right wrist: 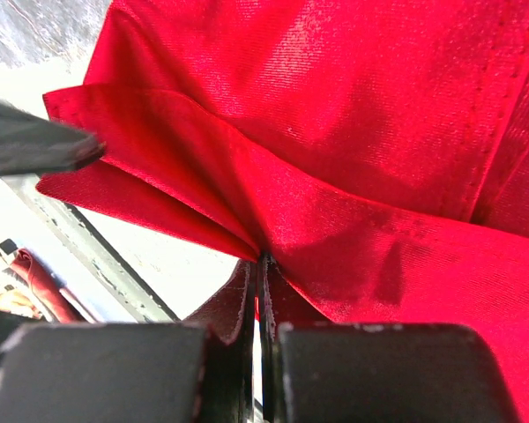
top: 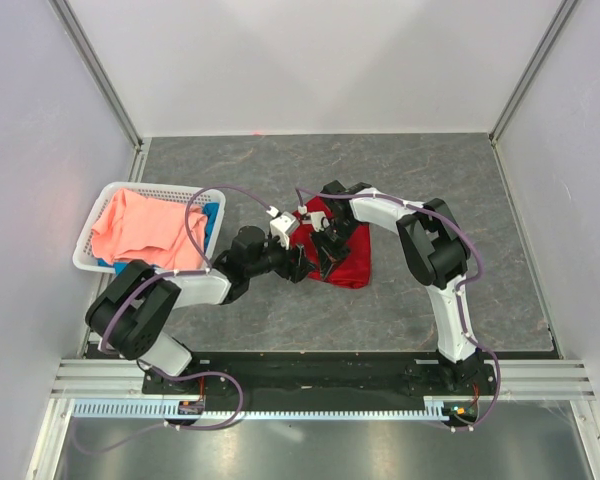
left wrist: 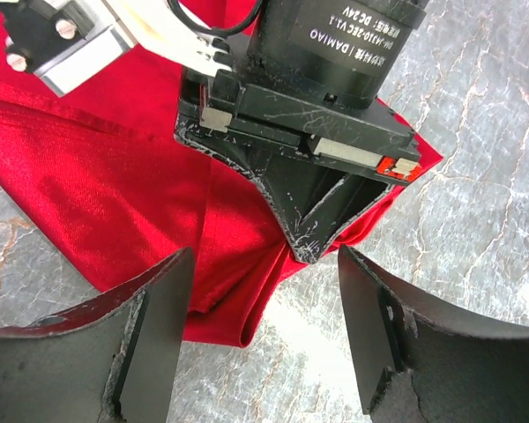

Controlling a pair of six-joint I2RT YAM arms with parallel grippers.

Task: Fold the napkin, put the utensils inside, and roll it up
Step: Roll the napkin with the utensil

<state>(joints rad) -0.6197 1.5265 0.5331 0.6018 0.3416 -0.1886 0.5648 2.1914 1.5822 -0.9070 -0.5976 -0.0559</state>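
Deep red soft cloth napkin (top: 352,262), mid grey table (top: 430,180), looks limp, light, slippery; your right gripper (right wrist: 262,264) is clamped on a fold, left gripper (left wrist: 264,256) gapes wide beside it, so take the hemmed edge.

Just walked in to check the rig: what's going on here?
The robot is working on the red napkin at mid-table. The right claw is shut on a fold of it, while the left claw hangs open right beside that pinch, gripping nothing. The cloth is bunched, not rolled, and no spoon shows. A white basket with a pink cloth sits at the left.
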